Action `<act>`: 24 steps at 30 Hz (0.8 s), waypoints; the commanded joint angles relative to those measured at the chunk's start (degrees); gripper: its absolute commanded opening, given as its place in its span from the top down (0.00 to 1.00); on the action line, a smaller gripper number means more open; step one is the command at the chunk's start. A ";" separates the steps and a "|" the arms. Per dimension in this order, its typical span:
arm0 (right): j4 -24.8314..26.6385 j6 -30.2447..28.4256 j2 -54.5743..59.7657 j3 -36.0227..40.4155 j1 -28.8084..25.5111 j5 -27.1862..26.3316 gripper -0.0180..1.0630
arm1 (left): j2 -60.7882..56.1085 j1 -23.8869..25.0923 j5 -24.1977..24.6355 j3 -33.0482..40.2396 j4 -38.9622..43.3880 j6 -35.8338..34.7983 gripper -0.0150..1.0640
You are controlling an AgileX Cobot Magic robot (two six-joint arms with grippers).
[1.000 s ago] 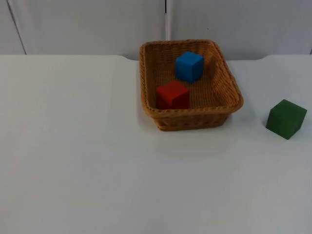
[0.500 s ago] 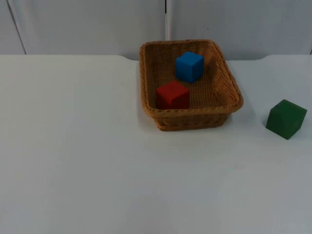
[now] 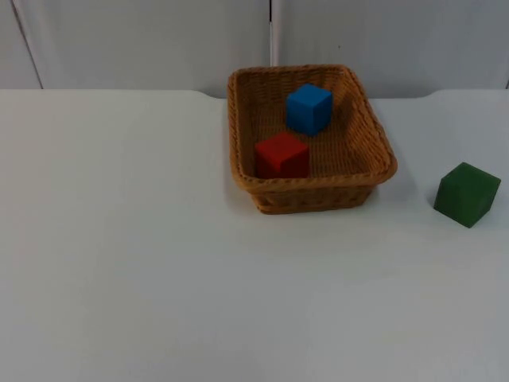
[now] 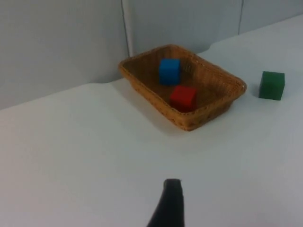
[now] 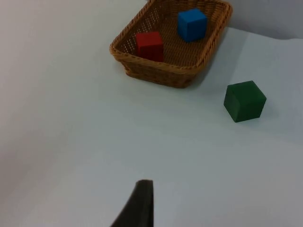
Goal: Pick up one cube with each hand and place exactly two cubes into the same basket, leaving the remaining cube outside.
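Top view: the woven wicker basket [image 3: 374, 131] sits at the far middle of the white table [image 3: 119, 263], close to the grey partition wall [image 3: 143, 40]. Its long axis runs near to far, slightly turned so the near end swings a little to the right. Inside it, the blue cube [image 3: 308, 108] lies toward the far end, one corner edge facing the near side. The red cube [image 3: 281, 154] lies at the near left of the basket floor, beside the near wall and apart from the blue one. The green cube [image 3: 467, 193] stands outside, on the table to the right of the basket and well apart from it, turned so a corner edge faces the near side.

My left gripper [image 4: 168, 208] is held above bare table, well back from the basket; one black fingertip is visible, so I cannot tell how its fingers stand. My right gripper [image 5: 139, 205] is likewise above bare table, well away from the green cube and the basket, and I cannot tell its opening either. Neither gripper holds a cube.
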 commanded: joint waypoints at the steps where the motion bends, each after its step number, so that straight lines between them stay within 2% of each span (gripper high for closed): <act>1: -0.26 -0.04 -0.18 0.05 -0.19 -0.37 0.18 | -0.21 -0.09 1.63 0.40 1.15 -1.06 0.31; 7: -0.26 0.16 -0.18 0.05 -0.19 -0.26 0.18 | -0.21 0.01 2.14 6.30 0.74 -2.01 0.31; 24: -0.05 0.54 -0.18 0.80 -0.19 0.40 0.18 | -0.21 0.01 2.14 6.42 0.95 -2.13 0.31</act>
